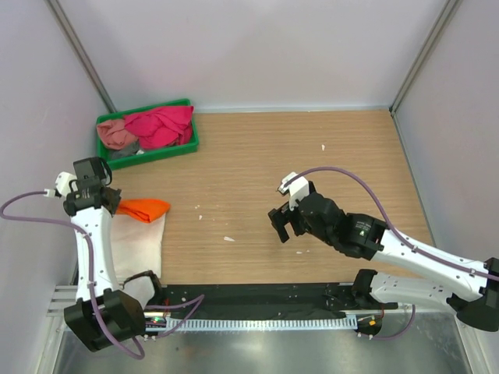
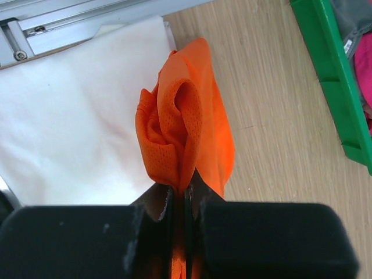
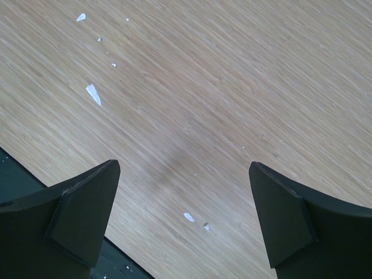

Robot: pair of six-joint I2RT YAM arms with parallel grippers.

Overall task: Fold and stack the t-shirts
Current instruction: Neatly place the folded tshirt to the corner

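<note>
Top external view is showing the left gripper working at the left side of the table, and its jaws are clamping tight on the orange t-shirt. The left wrist view is confirming it: the two fingers are pressing together with a fold of orange mesh pinched between them. The rest of the shirt is bunching into a folded roll beyond the fingertips. That roll is showing across the far edge of the white t-shirt, half over it and half over bare wood. I cannot tell whether it is lifting clear or dragging. The white one is lying flat at the near-left corner.

In the far-left corner, the magenta t-shirt and the dusty pink t-shirt are waiting, heaped in the green tray.

The right gripper is hovering mid-table with its jaws spread wide, gripping nothing, with only wood and a few white flecks below it.

By my reading, the orange shirt is already folded and is being stacked. The next move is calling for the left gripper alone to lay it gently on the white t-shirt, so the white shirt isn't getting rucked up underneath.
</note>
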